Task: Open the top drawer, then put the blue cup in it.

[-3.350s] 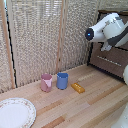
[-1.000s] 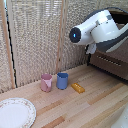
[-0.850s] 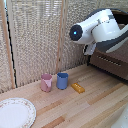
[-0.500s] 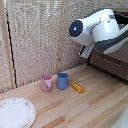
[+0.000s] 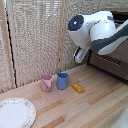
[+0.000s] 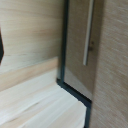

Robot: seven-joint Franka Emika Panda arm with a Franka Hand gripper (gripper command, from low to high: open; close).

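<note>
Pale wood planks form the tabletop (image 5: 100, 102). Toward its back edge, before a woven blind (image 5: 35, 40), the blue cup (image 5: 62, 80) stands upright, just beside the pink cup (image 5: 46, 82), with a yellow block (image 5: 78, 88) lying near its other side. A patterned plate (image 5: 15, 113) sits at the tabletop's front corner on the exterior view's left. The white arm (image 5: 95, 31) hangs above the tabletop in front of the dark cabinet (image 5: 112, 65). The top drawer (image 6: 80, 45) with its silver bar handle (image 6: 88, 32) looks closed in the wrist view. The hand (image 5: 80, 54) is blurred; it is open.
</note>
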